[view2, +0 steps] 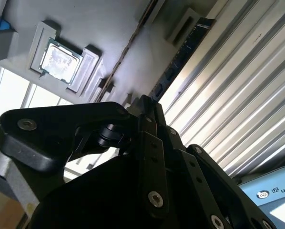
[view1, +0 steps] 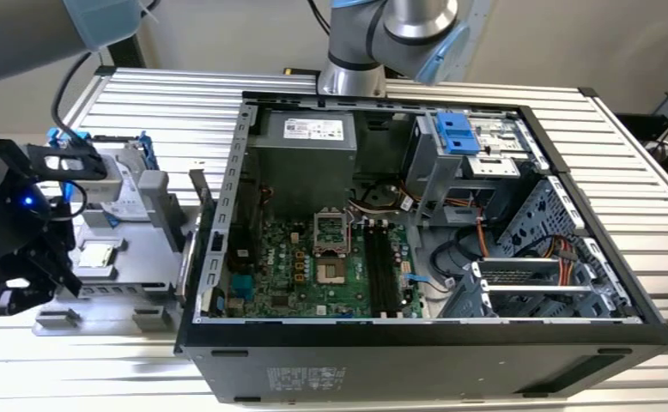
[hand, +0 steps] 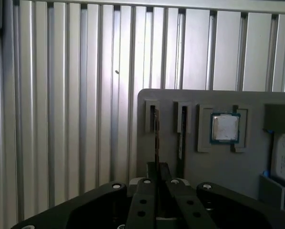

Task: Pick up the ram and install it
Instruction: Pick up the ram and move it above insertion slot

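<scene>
- First wrist view looks along the gripper (hand: 157, 167): its two fingers (hand: 145, 193) are drawn in tight with the ram (hand: 155, 133) between their tips, so it reads as clenched on the stick's near end
- The ram is held on its thin edge above its empty slot in the grey tray (hand: 204, 100), and its long axis runs straight out from the fingertips toward the tray's far rim, in line with the gripper's own reach
- A second stick (hand: 182, 133) stands parallel just beside it in the neighbouring slot, and the square silver processor (hand: 224, 128) sits in its pocket one place further along
- Second wrist view shows the ram (view2: 183, 55) from the side as a long dark-blue strip running away from the gripper (view2: 146, 102); it seems to hang clear above the tray, so by the look of it the ram is already lifted
- Exterior view puts the gripper (view1: 14, 292) over the tray (view1: 128, 287) at about 9 o'clock from the open computer case (view1: 426, 348), with the processor (view1: 96, 255) at roughly 2 o'clock from the gripper
- From the gripper, the memory slots (view1: 382, 266) on the board lie at 3 o'clock, well apart and inside the case wall; those slots run along the 12-to-6 line in that view
</scene>
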